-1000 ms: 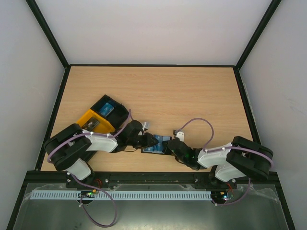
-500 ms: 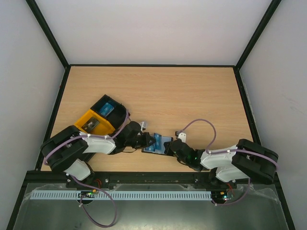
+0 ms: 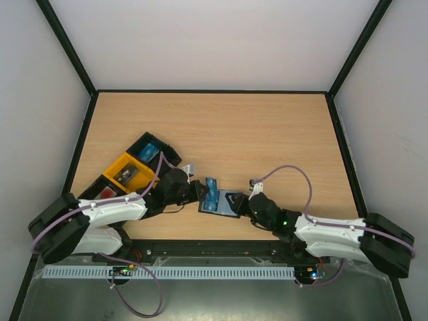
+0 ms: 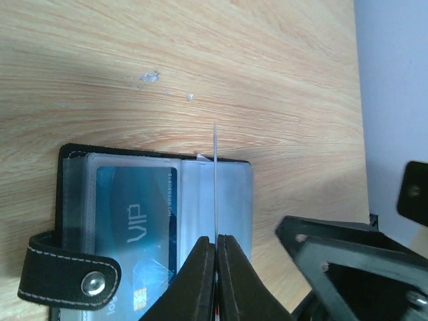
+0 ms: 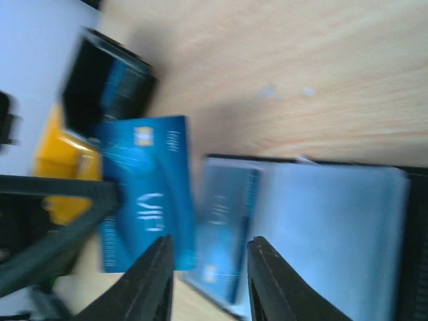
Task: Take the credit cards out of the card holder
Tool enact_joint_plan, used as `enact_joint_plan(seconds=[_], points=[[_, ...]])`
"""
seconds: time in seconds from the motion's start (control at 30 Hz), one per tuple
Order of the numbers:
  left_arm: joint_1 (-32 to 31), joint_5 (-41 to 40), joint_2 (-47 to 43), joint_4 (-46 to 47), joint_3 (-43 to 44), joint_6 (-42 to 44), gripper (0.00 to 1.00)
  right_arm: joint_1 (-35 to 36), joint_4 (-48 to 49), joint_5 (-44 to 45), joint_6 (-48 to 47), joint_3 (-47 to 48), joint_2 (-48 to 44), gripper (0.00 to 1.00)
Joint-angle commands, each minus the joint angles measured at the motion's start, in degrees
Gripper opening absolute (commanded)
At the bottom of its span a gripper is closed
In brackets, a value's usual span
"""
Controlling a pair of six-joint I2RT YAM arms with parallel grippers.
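**Blue card drawn clear of holder**

Since a second ago both arms have lifted their grippers, and the left gripper (image 4: 216, 244) has closed and drawn one blue card (image 5: 147, 194) up out of the holder (image 4: 234, 200). Its fingers pinch the card's side edge, so the card stands free above the pocket. A second card (image 4: 134, 221) sits in the pocket, left of those fingers.

The right gripper (image 5: 210, 242) is part open and grips nothing. The holder lies beneath its fingers, likely just released. Trays (image 3: 127, 170) lie behind the left fingers. The wood table (image 3: 267, 134) is enclosed by pale walls (image 3: 200, 40).
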Motion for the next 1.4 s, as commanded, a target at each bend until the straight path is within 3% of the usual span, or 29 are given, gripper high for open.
enact_joint_plan(seconds=[0.0,0.23,0.43,0.73,0.87,1.17,1.37], points=[[-0.17,-0.67,-5.32,-4.73,1.12,1.53,0.03,0.11,2.69,-2.97,0.45,-1.41,-10.57,0.33],[-0.23,1.56,-15.41,-2.31,-0.38,-0.43,0.03,0.07,6.51,-4.54,4.71,-3.43,-21.45,0.52],[-0.28,5.12,-19.30,2.82,-1.43,-1.91,0.03,0.11,13.98,-7.38,8.11,-5.85,-20.12,0.54],[-0.57,10.74,-18.18,13.54,-4.74,-5.52,0.03,0.06,23.91,-12.51,8.44,-4.64,-13.56,0.54],[-0.96,10.70,-18.32,14.79,-4.96,-5.54,0.03,0.07,26.57,-14.34,8.30,-4.20,-11.34,0.33],[-1.04,11.02,-18.24,17.12,-6.05,-6.75,0.04,0.06,27.73,-18.07,5.39,-4.48,-11.57,0.02],[-0.98,14.10,-21.19,11.71,-5.73,-4.10,0.39,0.05,20.05,-23.02,-2.11,-4.23,-17.49,0.02]])
